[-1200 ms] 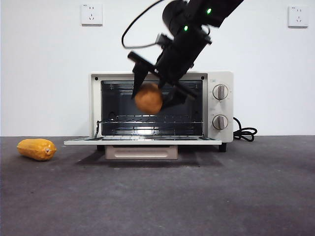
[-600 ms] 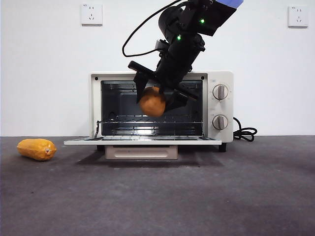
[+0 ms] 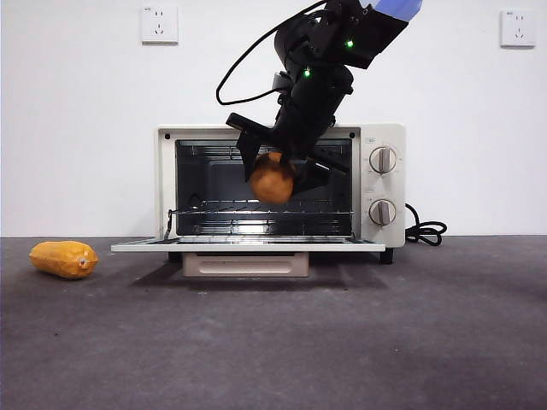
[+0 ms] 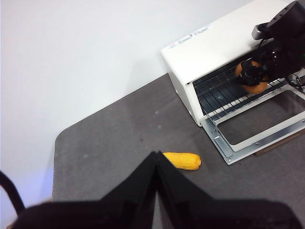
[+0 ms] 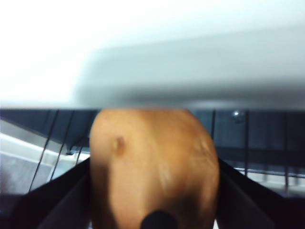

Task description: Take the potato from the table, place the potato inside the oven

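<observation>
Two jaws of the right gripper (image 3: 275, 173) clamp the potato (image 3: 272, 181) at the oven's (image 3: 383, 184) open mouth, above its rack. Left gripper (image 4: 157, 160) waits over the counter (image 3: 273, 342), jaws closed together on nothing.

The potato (image 5: 153, 164) fills the middle, clamped between the right gripper (image 5: 152, 195) jaws, with the oven (image 5: 200, 71) rack wires beyond it

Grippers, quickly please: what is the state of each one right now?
Left gripper: shut, holding nothing, waiting above the table.
Right gripper: shut on the potato, at the open oven mouth.
</observation>
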Motion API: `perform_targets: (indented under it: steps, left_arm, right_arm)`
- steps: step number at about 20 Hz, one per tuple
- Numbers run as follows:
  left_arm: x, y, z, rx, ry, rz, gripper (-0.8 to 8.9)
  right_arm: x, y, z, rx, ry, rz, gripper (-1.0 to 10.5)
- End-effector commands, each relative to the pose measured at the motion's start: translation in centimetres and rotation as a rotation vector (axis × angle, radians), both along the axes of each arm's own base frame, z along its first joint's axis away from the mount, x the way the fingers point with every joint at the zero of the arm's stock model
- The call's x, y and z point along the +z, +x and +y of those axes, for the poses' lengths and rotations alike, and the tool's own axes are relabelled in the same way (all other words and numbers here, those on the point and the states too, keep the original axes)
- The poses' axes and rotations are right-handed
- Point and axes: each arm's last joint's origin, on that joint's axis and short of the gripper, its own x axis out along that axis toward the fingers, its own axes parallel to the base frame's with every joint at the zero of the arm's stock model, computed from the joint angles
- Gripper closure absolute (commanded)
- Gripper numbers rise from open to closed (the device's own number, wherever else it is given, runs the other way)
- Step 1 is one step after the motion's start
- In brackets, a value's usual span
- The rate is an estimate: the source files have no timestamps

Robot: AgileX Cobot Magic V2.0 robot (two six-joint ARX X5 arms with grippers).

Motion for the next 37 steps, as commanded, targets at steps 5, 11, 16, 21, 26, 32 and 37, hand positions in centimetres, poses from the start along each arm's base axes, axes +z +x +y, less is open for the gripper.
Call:
perform_targets:
  steps: [5, 11, 16, 21, 26, 32, 37]
  left_arm:
    - [0.1, -0.1, 0.1, -0.001, 0.004, -0.007, 8.18]
    - [0.1, -0.1, 0.1, -0.001, 0.004, -0.007, 8.18]
    - [0.1, -0.1, 0.1, -0.001, 0.004, -0.007, 8.18]
    - [0.1, -0.1, 0.1, -0.001, 0.005, -0.007, 8.18]
    - [0.1, -0.1, 0.1, -0.001, 0.005, -0.007, 8.18]
    - [0.1, -0.1, 0.1, -0.001, 0.005, -0.007, 8.18]
    - [0.1, -0.1, 0.1, -0.002, 0.005, -0.007, 8.18]
  right_arm:
    - [-0.5, 0.5, 0.3, -0.023, 0.003, -0.036, 9.2]
    - [-1.1, 0.6, 0.4, -0.026, 0.000, -0.025, 9.2]
    - [-2.4, 0.9, 0.6, -0.033, 0.002, 0.002, 9.2]
    - [-3.0, 0.9, 0.7, -0.024, -0.003, 0.021, 9.0]
    - [-3.0, 0.9, 0.7, -0.023, -0.004, 0.023, 6.1]
    - [-2.1, 0.6, 1.0, -0.017, 0.000, 0.007, 3.8]
    - [0.2, -0.9, 1.0, -0.047, -0.057, 0.018, 3.8]
